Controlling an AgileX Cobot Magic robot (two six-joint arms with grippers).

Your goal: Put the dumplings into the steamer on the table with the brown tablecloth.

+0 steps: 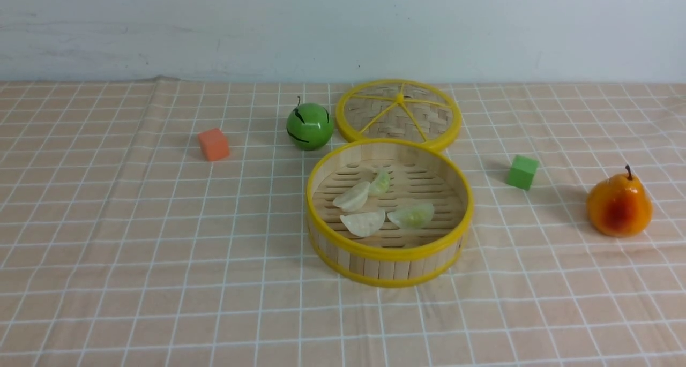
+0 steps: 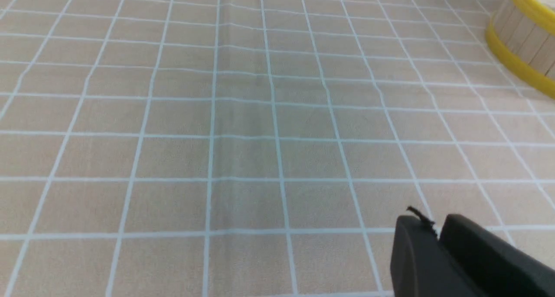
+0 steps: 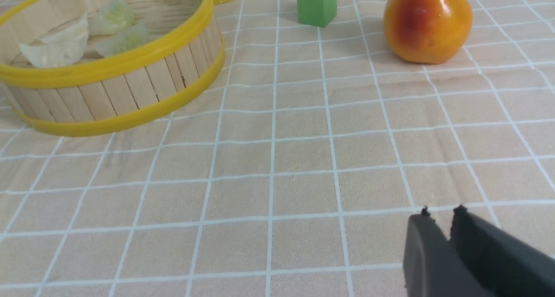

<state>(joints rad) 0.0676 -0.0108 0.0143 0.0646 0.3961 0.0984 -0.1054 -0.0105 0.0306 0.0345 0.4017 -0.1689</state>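
- Your four small crescent-shaped toy dumplings (image 1: 363,223), two off-white and two pale translucent green, lie apart or close together on the slatted floor inside the round bamboo steamer (image 1: 386,269); the placing looks finished.
- Your black left gripper (image 2: 435,230) has its fingers drawn together, holding nothing; your black right gripper (image 3: 445,232) is likewise narrow and without a load, probably because nothing needs gripping.
- You have the round woven lid (image 1: 430,121) behind the steamer, presumably to leave its mouth uncovered for loading.
- Look at the steamer's upright wooden strips between smooth yellow rims, and the lid's coarse weave under yellow spokes.
- Beneath, your light brown tablecloth (image 1: 161,281) with white gridlines shows soft wrinkles; the dumplings look thin-edged, so any straightening would likely call for a light pinch.
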